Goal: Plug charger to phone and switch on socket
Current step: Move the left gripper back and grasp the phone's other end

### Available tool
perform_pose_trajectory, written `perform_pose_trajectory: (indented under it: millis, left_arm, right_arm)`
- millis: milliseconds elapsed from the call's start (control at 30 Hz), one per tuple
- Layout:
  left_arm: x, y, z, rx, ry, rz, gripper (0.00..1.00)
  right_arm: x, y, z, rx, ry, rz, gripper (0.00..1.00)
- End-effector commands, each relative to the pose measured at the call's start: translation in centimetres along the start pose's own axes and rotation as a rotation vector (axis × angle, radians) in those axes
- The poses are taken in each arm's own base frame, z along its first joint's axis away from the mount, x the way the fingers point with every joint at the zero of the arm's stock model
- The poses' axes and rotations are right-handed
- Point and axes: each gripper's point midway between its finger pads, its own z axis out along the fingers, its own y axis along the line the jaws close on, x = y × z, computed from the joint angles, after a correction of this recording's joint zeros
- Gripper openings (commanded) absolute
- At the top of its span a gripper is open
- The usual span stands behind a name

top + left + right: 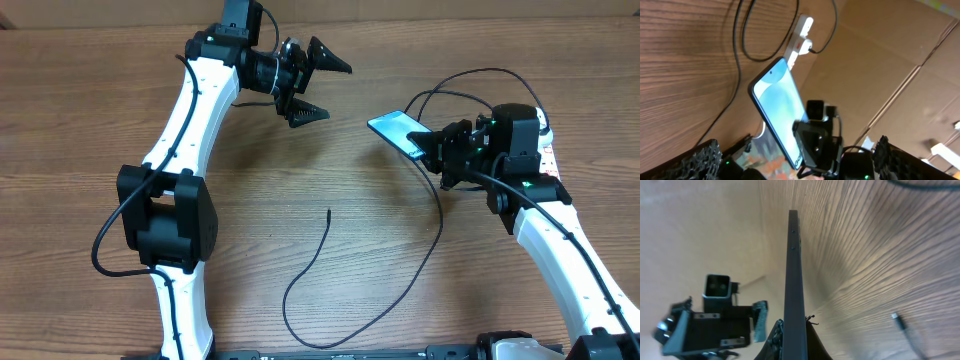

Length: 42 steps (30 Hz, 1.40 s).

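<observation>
My right gripper (pixel 432 150) is shut on one end of the phone (pixel 395 127) and holds it tilted above the table. In the left wrist view the phone's light blue screen (pixel 777 107) faces the camera. In the right wrist view the phone shows edge-on (pixel 794 270) between my fingers (pixel 792 342). My left gripper (pixel 338 92) is open and empty, to the left of the phone. The charger cable (pixel 410 270) loops over the table, and its connector tip (pixel 329 211) lies free; the tip also shows in the right wrist view (pixel 896 316). The socket (pixel 545 128) is mostly hidden behind my right arm.
In the left wrist view the white socket (pixel 800 35) lies on the wood beyond the phone, with black cable loops (pixel 740 45) beside it. A brown cardboard wall (pixel 890 60) stands behind the table.
</observation>
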Motion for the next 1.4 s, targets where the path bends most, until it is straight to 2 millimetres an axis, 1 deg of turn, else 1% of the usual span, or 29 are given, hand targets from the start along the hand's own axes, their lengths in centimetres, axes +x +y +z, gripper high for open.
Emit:
perform_pose_trajectory:
  millis: [0, 67, 100, 200, 333, 433, 567, 633, 700, 767, 900, 1100, 1200, 1367]
  left_arm:
    - [0.3, -1.4, 0.6, 0.015, -0.003, -0.044, 1.0]
    - [0.3, -1.6, 1.0, 0.012, -0.013, -0.059, 1.0]
    - [0.2, -1.8, 1.3, 0.01, -0.018, -0.067, 1.0]
    - [0.5, -2.1, 2.2, 0.005, -0.023, -0.086, 1.0]
    - [0.5, -1.8, 3.3, -0.028, -0.056, -0.162, 0.99]
    - [0.5, -2.1, 3.9, -0.029, -0.067, -0.194, 1.0]
    - [0.4, -3.2, 4.3, 0.002, -0.074, -0.173, 0.99]
    - [0.4, -3.4, 4.6, 0.007, -0.076, -0.18, 0.99]
    - [0.5, -3.4, 4.9, -0.001, -0.085, -0.203, 1.0]
    - [0.5, -3.3, 5.2, -0.009, -0.099, -0.224, 0.99]
    - [0.5, -3.2, 5.9, -0.023, -0.121, -0.251, 1.0]
    - [0.7, -2.9, 7.1, -0.053, -0.161, -0.247, 0.99]
    - [0.9, -2.9, 7.3, -0.055, -0.157, -0.245, 0.99]
    - [1.3, -2.9, 7.7, -0.059, -0.15, -0.24, 0.99]
  right_arm:
    - [0.4, 1.5, -0.4, -0.038, 0.023, 0.21, 0.04]
    - [0.3, 1.7, -0.4, -0.045, 0.023, 0.259, 0.04]
    - [0.3, 2.1, -0.4, -0.06, 0.023, 0.257, 0.04]
    - [0.2, 3.7, -0.6, -0.123, 0.024, 0.21, 0.04]
    - [0.1, 5.6, -0.9, -0.197, 0.025, 0.169, 0.04]
    - [0.1, 5.7, -0.9, -0.202, 0.031, 0.218, 0.04]
    - [0.1, 5.7, -0.9, -0.201, 0.035, 0.248, 0.04]
    - [0.2, 5.8, -0.9, -0.2, 0.04, 0.273, 0.04]
    - [0.5, 5.9, -0.8, -0.203, 0.052, 0.298, 0.04]
    - [0.9, 6.5, -0.8, -0.223, 0.067, 0.3, 0.04]
    - [1.5, 7.9, -0.9, -0.271, 0.085, 0.26, 0.04]
    - [2.0, 7.9, -0.8, -0.267, 0.103, 0.273, 0.04]
    - [2.5, 7.8, -0.7, -0.261, 0.122, 0.268, 0.04]
    - [2.7, 7.8, -0.7, -0.259, 0.129, 0.267, 0.04]
